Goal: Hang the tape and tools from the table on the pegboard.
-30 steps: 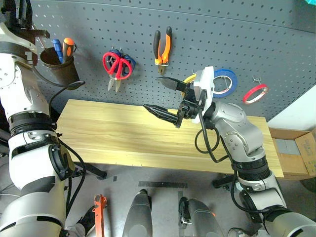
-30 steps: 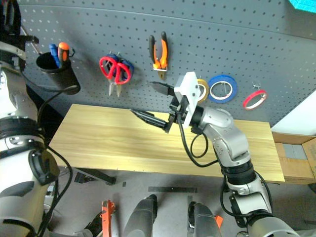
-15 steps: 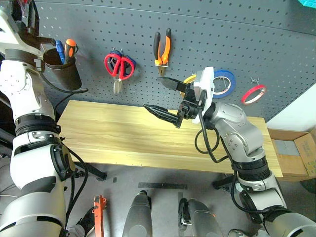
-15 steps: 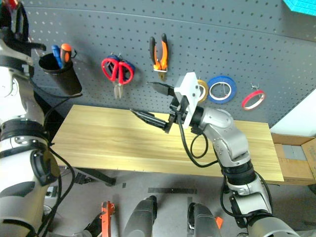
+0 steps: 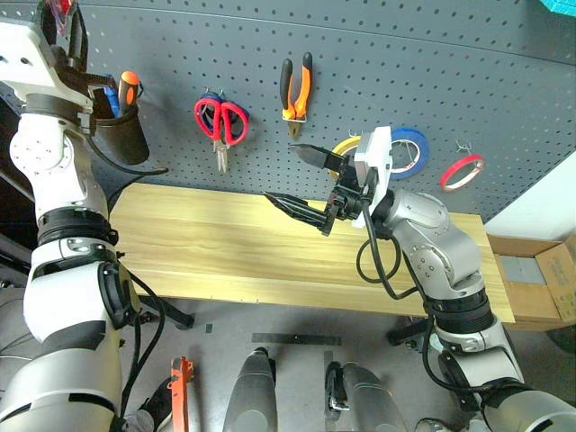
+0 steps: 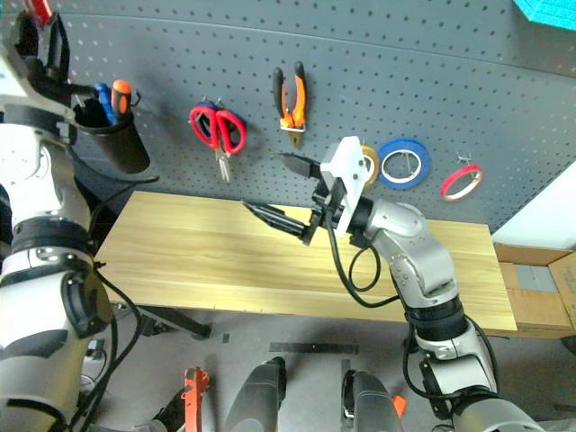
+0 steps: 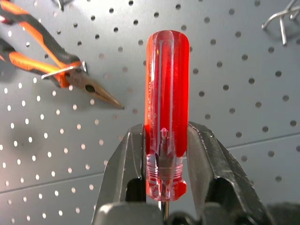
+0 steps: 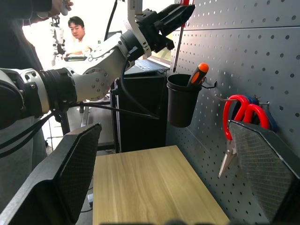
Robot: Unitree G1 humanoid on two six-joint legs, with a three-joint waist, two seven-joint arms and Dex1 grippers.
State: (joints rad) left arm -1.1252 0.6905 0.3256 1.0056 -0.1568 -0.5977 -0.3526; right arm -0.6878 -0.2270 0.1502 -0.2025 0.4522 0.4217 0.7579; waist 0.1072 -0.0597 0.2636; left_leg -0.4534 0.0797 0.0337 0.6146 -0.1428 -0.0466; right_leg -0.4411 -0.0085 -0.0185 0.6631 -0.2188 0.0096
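Scissors [image 5: 220, 121], pliers [image 5: 296, 84] and tape [image 5: 463, 170] hung on pegboard [image 5: 504, 99], surface [image 5: 207, 243] bare; screwdriver [image 7: 165, 108] clamped in left jaws [image 7: 168, 154] above black cup [image 5: 121, 135], likely last to stow; right jaws [image 5: 301, 178] wide, empty, over surface.

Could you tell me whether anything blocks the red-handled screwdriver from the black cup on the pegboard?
Nothing visible does. The left hand holds the screwdriver above the cup; an orange-handled tool leans inside, leaving most of the mouth free.
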